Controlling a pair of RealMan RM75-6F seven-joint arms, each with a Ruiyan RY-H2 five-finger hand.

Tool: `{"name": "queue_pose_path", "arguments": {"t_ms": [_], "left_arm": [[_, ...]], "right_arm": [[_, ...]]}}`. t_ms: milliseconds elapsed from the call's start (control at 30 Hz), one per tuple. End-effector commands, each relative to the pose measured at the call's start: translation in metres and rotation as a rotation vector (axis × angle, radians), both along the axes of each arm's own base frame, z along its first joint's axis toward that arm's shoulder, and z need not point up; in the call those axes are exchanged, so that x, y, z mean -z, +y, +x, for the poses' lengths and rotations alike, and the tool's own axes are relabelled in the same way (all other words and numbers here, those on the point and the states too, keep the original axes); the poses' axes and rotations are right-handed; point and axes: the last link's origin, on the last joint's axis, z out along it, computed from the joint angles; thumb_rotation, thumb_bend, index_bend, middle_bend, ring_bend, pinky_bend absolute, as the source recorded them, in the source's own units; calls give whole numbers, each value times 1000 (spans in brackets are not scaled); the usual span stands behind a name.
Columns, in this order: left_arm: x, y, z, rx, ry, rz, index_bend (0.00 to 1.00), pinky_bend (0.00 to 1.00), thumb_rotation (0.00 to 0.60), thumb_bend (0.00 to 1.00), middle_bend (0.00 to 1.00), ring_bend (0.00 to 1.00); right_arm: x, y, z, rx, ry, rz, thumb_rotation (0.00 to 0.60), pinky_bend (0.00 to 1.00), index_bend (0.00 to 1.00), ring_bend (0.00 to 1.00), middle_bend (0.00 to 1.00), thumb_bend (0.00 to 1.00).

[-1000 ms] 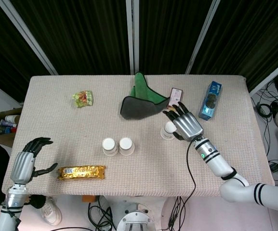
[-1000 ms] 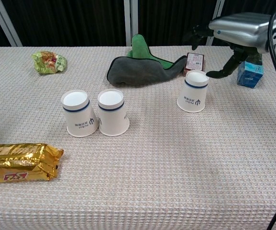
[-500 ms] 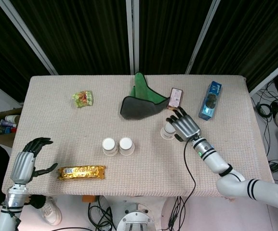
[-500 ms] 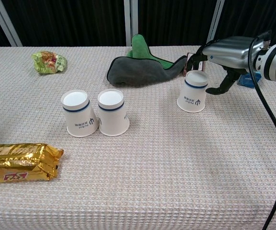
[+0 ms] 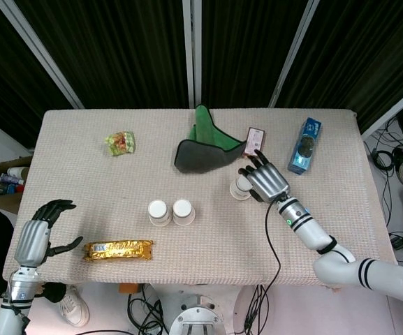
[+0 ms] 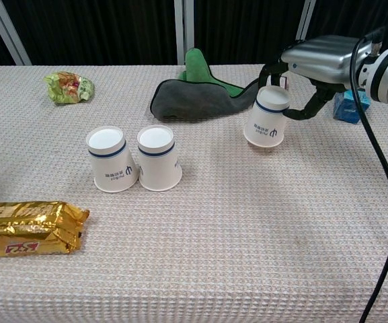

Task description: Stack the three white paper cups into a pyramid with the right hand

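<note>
The base looks done — two cups (image 6: 137, 159) stand upside down, side by side, touching, near the table's middle. Further back and to the right, the third cup (image 6: 267, 118) hangs tilted, seemingly just off the cloth, pinched near its top by the right hand (image 6: 315, 59). Left — carrying it over and setting it on the pair. The left hand (image 5: 45, 227) idles half-curled, holding nothing, at the table's near corner.

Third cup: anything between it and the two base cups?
Nothing visible. The right hand holds the third cup, tilted, just off the table. Only bare tablecloth lies between it and the two base cups; the grey cloth sits behind that path.
</note>
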Motion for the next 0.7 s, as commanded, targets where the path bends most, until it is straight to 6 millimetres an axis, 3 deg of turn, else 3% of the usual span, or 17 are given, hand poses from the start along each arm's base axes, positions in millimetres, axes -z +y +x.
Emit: {"name": "queue_pose_path", "arguments": {"t_ms": [33,200,433,700], "left_arm": [[-1,0,0,3,2,2,275,209,600,153,234,173],[-3,-1,3,11,5,6,275,209,600,153,234,172],[-4,-4,2,4,5,14,274,209,600,153,234,172],[-3,-6,-3,-14,-5,10,274,209,600,153,234,172]], "right_arm": [[-17,7,21,-57,-90,-8,600,63,389,94,401,353],[-22,14,71,-165,-185,51,600,66,392,93,400,353],[2,17,133,-288,-180,146,600,68,395,93,401,353],[29,22,159,-330,-123,201,600,69,398,93,402,353]]}}
